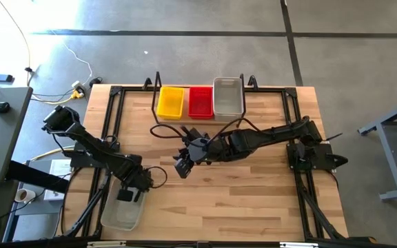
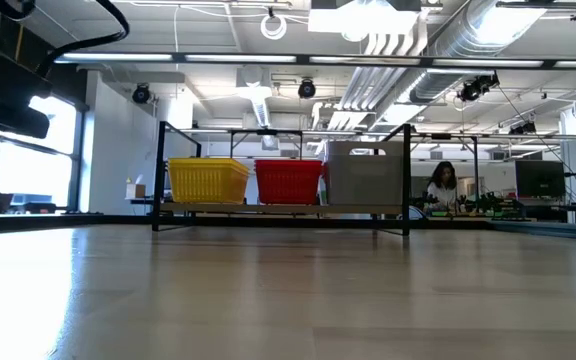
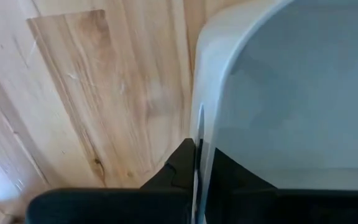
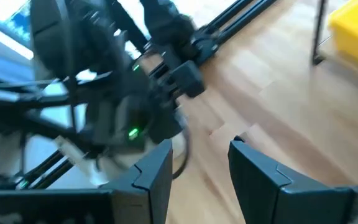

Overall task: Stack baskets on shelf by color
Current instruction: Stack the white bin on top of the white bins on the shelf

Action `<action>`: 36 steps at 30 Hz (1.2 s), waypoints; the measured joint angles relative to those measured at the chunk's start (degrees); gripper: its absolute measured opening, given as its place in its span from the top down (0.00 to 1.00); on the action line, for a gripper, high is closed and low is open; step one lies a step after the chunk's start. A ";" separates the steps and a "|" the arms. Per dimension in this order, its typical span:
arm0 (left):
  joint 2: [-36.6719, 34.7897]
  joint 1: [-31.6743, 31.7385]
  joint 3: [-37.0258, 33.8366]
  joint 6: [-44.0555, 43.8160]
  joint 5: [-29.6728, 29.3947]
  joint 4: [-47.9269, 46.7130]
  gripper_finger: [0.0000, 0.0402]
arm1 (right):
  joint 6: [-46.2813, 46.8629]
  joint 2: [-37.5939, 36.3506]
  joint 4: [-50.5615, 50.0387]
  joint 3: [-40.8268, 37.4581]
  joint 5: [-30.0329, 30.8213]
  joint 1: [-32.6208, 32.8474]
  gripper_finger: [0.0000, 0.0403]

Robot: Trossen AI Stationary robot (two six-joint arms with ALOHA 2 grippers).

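The left end effector (image 1: 128, 195) reaches low, well short of the shelf (image 1: 200, 118), fingers clamped on a translucent grey basket's (image 1: 120, 214) rim at the bench (image 1: 253, 200) edge. The right end effector (image 1: 182, 167) hovers mid-bench, fingers apart. Yellow (image 1: 170, 102), red (image 1: 200, 102) and grey (image 1: 228, 96) baskets sit on the shelf.

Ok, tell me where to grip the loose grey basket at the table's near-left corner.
Pinch the grey basket by its thin rim wall, from above, one finger inside, one outside; the open top allows that. The left gripper is doing so already.
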 joint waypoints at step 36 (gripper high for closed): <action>0.00 30.92 15.72 -17.80 0.76 -0.48 1.00 | -58.14 0.02 -10.80 0.00 -31.01 0.55 0.65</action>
